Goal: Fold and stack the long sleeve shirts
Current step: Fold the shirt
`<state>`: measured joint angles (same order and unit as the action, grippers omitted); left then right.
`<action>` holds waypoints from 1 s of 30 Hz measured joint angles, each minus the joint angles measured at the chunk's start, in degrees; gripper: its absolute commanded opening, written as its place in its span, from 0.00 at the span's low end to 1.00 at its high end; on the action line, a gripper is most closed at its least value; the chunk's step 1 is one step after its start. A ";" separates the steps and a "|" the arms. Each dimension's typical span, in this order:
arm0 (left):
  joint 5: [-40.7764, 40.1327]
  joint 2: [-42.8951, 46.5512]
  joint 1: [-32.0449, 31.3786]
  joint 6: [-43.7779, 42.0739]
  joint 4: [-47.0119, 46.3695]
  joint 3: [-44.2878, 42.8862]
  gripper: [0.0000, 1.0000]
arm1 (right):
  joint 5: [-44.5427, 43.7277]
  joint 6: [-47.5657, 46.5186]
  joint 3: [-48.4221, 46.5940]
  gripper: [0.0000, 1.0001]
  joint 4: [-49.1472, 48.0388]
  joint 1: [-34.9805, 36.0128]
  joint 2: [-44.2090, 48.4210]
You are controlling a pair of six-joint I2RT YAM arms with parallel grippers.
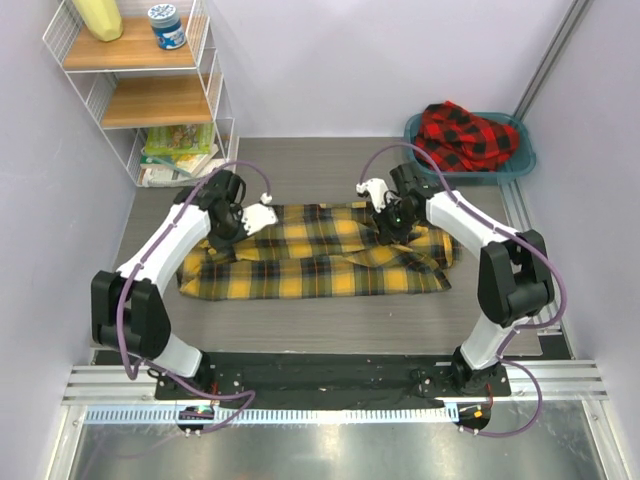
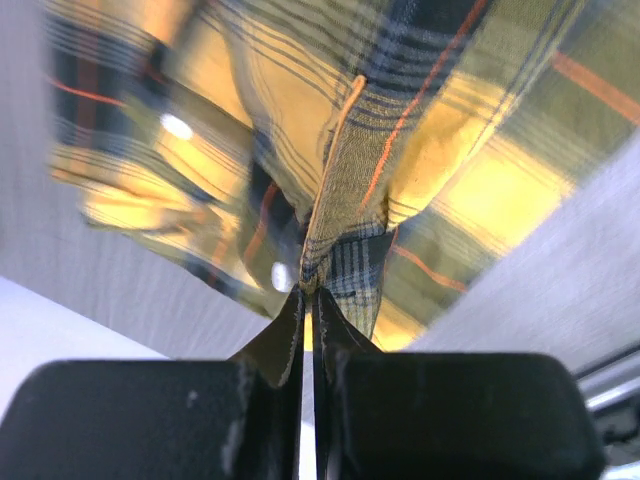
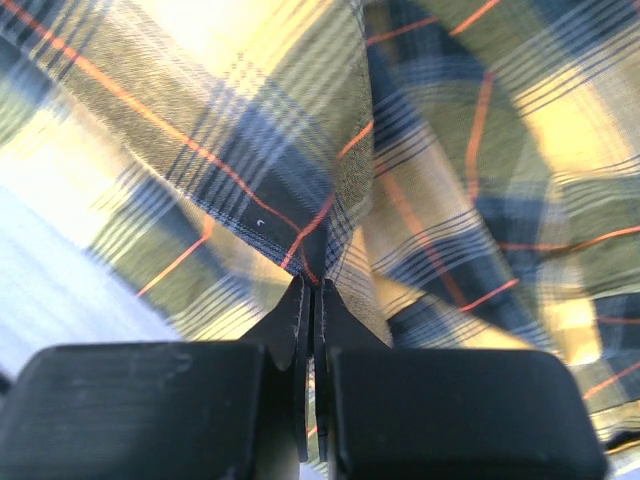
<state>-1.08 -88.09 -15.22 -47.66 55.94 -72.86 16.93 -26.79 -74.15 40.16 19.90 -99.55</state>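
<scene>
The yellow-and-black long sleeve shirt [image 1: 320, 262] lies spread and rumpled across the middle of the table. My left gripper [image 1: 262, 217] is at its far left edge. In the left wrist view the left gripper [image 2: 308, 292] is shut on a fold of the yellow plaid cloth [image 2: 340, 180], which rises from its tips. My right gripper [image 1: 388, 228] is at the shirt's far right part. In the right wrist view it [image 3: 312, 283] is shut on a hemmed edge of the same plaid [image 3: 300, 190]. The red-and-black long sleeve shirt [image 1: 465, 135] lies bunched in the basin at the back right.
A teal plastic basin [image 1: 524, 163] holds the red shirt at the back right corner. A white wire shelf [image 1: 150, 100] with wooden boards stands at the back left, carrying a jar [image 1: 166, 26], a yellow object and some packets. Grey table surface [image 1: 300, 320] shows in front of the shirt.
</scene>
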 measured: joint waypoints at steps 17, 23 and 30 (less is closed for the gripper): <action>-1.46 -1.84 7.15 -8.26 -5.07 11.67 0.48 | -0.04 0.13 2.38 0.73 6.51 0.57 1.86; 9.42 1.75 7.80 -4.46 -0.81 3.41 0.51 | 4.04 4.11 -3.17 0.27 8.11 -0.52 4.09; 13.31 -1.46 7.39 1.90 -0.63 0.39 0.56 | 4.33 5.86 -2.45 0.37 7.93 0.83 4.04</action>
<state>12.23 -89.56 -7.84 -45.76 55.31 -72.47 21.26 -20.93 -76.60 48.10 20.73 -95.50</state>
